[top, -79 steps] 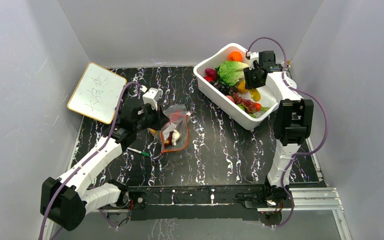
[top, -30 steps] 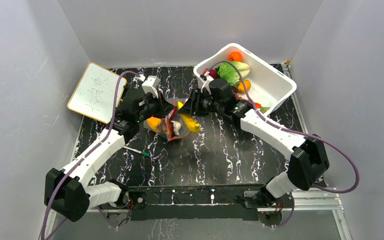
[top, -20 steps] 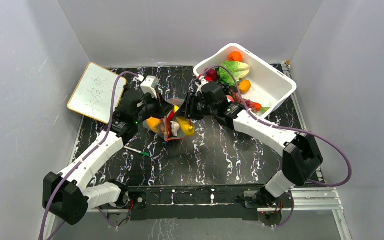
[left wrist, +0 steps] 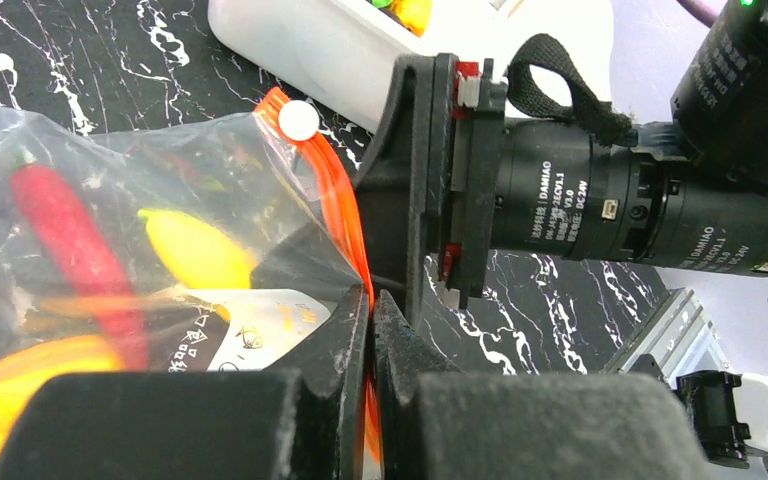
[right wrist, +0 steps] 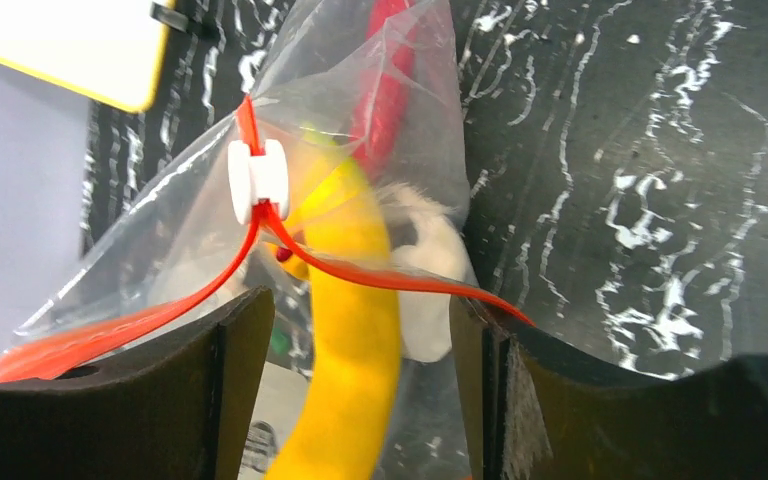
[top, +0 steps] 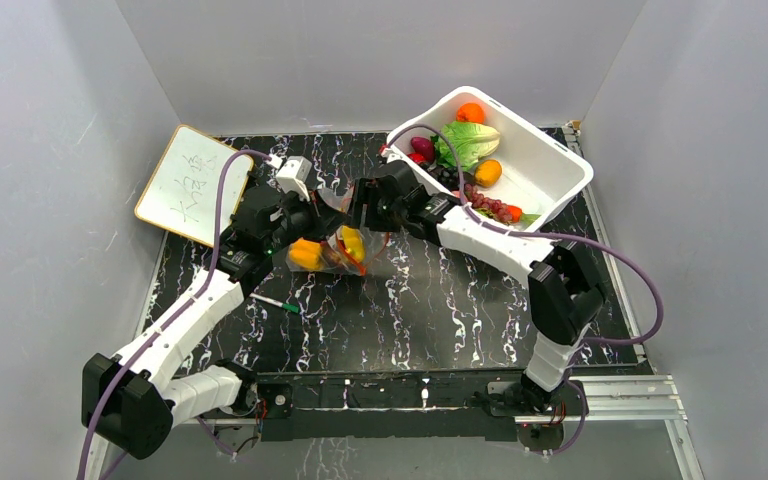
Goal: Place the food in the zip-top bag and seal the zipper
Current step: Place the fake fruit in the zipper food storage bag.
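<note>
We're over the black marbled table (top: 440,290), and the bag (top: 345,240) lies crumpled just left of centre in the top view, between the two arms. The left gripper (left wrist: 371,300) is clamped tight on the zipper (left wrist: 335,200), fingers pressed together with the red-orange strip pinched between them, low in its wrist view. Above that pinch the strip runs up to the white slider (left wrist: 298,121) at the bag's top corner. Through the plastic we see a red pepper (left wrist: 70,250) on the left, a yellow piece (left wrist: 195,250) beside it, and an orange piece (top: 307,253) at the bag's left end. Opposite, the right gripper (right wrist: 360,305) stands with its jaws apart at the bag's mouth, the yellow piece between them with a gap on either side, touching neither finger. The strip crosses in front of that yellow piece, and a white piece (right wrist: 430,290) sits just to its right. How far in the yellow piece sits, we cannot tell. Upper right, the tub (top: 560,165) holds more food, greens (top: 465,140) and an orange fruit (top: 471,112) among it. Upper left lies the whiteboard (top: 188,183), and a pen (top: 275,302) rests on the table below the left wrist.
</note>
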`<state>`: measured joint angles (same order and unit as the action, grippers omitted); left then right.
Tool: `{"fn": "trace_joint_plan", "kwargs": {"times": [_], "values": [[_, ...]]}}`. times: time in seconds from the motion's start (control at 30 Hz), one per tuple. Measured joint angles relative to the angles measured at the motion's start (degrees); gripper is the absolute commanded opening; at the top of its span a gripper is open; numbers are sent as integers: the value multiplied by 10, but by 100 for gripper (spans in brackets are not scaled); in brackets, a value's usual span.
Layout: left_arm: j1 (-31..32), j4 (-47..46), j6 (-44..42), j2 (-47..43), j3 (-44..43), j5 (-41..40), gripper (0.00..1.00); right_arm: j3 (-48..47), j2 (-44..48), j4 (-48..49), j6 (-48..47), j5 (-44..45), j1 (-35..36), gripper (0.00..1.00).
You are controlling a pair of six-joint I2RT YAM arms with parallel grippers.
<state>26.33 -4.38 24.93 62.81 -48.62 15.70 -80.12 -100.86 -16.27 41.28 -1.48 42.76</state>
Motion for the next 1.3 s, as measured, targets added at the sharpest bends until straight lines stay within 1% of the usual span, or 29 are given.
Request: {"fn": "trace_joint_plan", "kwargs": {"times": [0.13,0.3,0.43,0.57,0.67,0.77,0.9,1.0,1.3], "values": [[0,-2,3,1,0,0,0,0,17,-44,-47,3,0,57],[0,-3,5,5,0,-1,0,3,68,-70,-90,-4,0,43],[0,-3,7,7,0,-1,0,20,108,-60,-99,-33,0,43],[0,-3,7,7,0,-2,0,33,113,-59,-114,-54,8,46],[0,-3,7,7,0,-2,0,52,113,-58,-137,-67,28,49],[0,-3,7,7,0,-2,0,76,113,-43,-160,-74,54,50],[0,-3,9,7,0,-2,0,111,113,-16,-182,-79,84,47],[0,-3,11,7,0,-2,0,122,113,2,-188,-70,90,43],[0,0,24,2,0,-1,0,125,100,73,-184,21,88,31]]}}
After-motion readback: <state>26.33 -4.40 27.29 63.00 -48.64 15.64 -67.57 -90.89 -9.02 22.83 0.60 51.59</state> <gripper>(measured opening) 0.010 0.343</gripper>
